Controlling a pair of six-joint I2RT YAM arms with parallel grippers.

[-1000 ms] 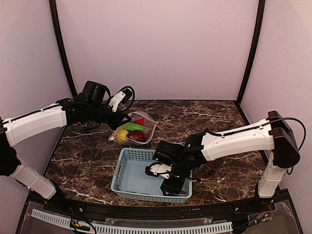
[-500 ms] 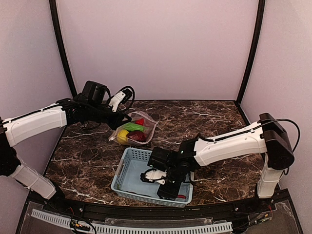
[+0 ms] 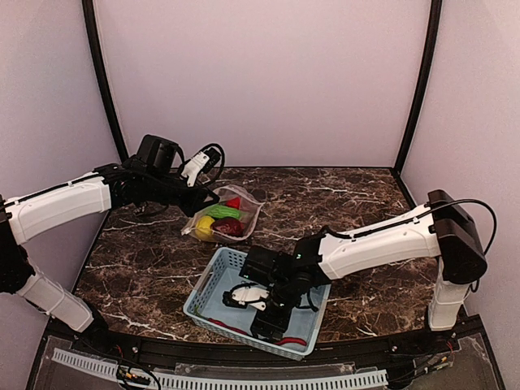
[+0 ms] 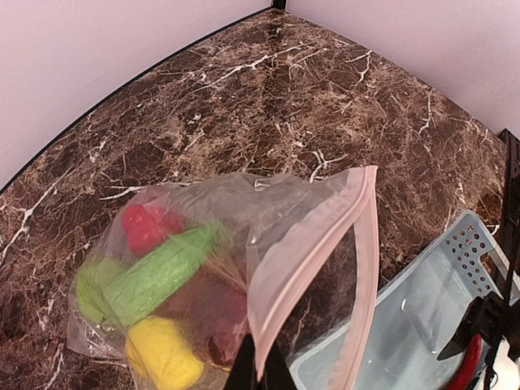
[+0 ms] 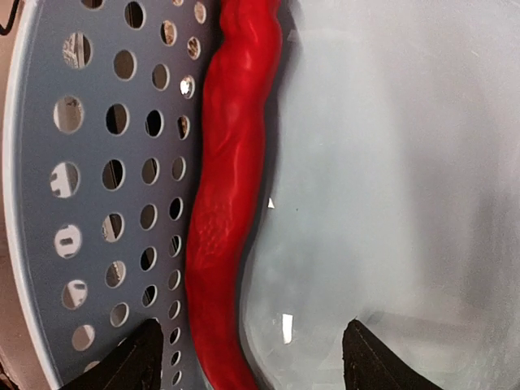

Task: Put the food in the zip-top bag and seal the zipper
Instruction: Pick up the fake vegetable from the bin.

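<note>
1. Your chilli (image 5: 231,203) is thin, glossy red and bumpy, and it lies along the basket's (image 5: 97,162) perforated wall.
2. Your right claw (image 5: 250,356) is spread astride its middle.
3. Your left claw (image 4: 258,367) pinches the clear bag (image 4: 284,195) at its pink zipper (image 4: 309,240). The cucumber (image 4: 158,272) and yellow pepper (image 4: 166,357) show inside.

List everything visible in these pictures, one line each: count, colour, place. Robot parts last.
table: 1, dark marble, underneath
basket: 1, light blue, near table edge
chilli: 1, red, inside basket by its wall
zip-top bag: 1, clear, behind basket, mouth open
zipper: 1, pinkish, along bag mouth
cucumber: 1, green, in bag
pepper pieces: 4, red, yellow, dark red, lime-green, in bag
left end effector: 1, black, pinching bag edge
right end effector: 1, black, open over chilli
</note>
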